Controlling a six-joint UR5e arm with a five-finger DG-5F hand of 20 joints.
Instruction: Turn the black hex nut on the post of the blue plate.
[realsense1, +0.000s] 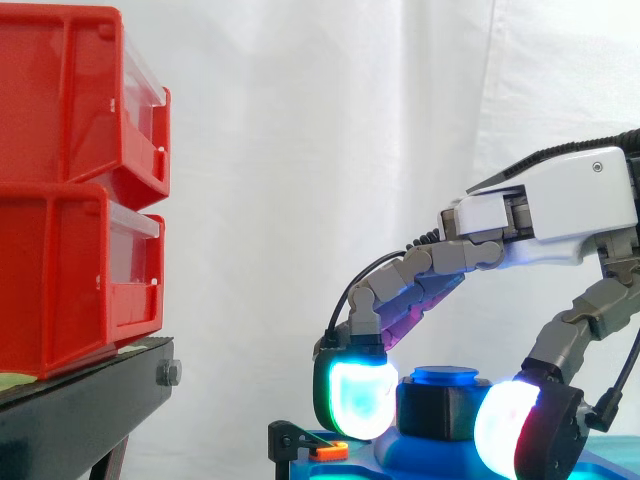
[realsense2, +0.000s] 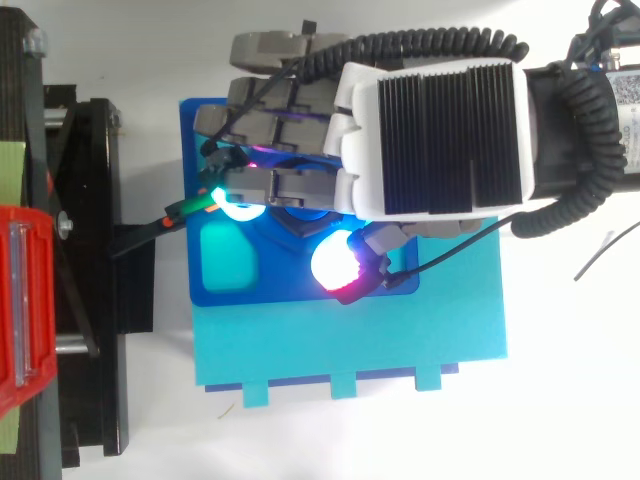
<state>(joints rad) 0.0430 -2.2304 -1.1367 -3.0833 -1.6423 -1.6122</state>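
1. From above, most of the black hex nut (realsense1: 432, 410) is hidden under the hand (realsense2: 430, 130). Only a dark bit can be made out below the bent fingers.
2. From the side, the nut is seen on the round blue post (realsense1: 447, 376), right of the red bins (realsense1: 70, 180). Its right side is covered by the thumb pad (realsense1: 505, 430).
3. The hand is clamped on the nut. A glowing fingertip (realsense1: 355, 395) is pressed to the nut's left side and the thumb pad to its right side.
4. The blue plate (realsense2: 290, 285) is cut off by the bottom edge in the side view. From above, its far part is hidden by the fingers.
5. The nut looks dull and chunky, with flat sides. The post top is smooth and shiny.
6. The blue plate is flat and hard, with a paler square dip near its left side. It is laid on a bigger light blue board (realsense2: 350, 345) with small tabs on its near edge.
7. A small orange clip (realsense1: 328, 451) is seen at the plate's left edge.
8. The bins look like shiny plastic with clear fronts. They are stacked on a black stand (realsense1: 70, 420).
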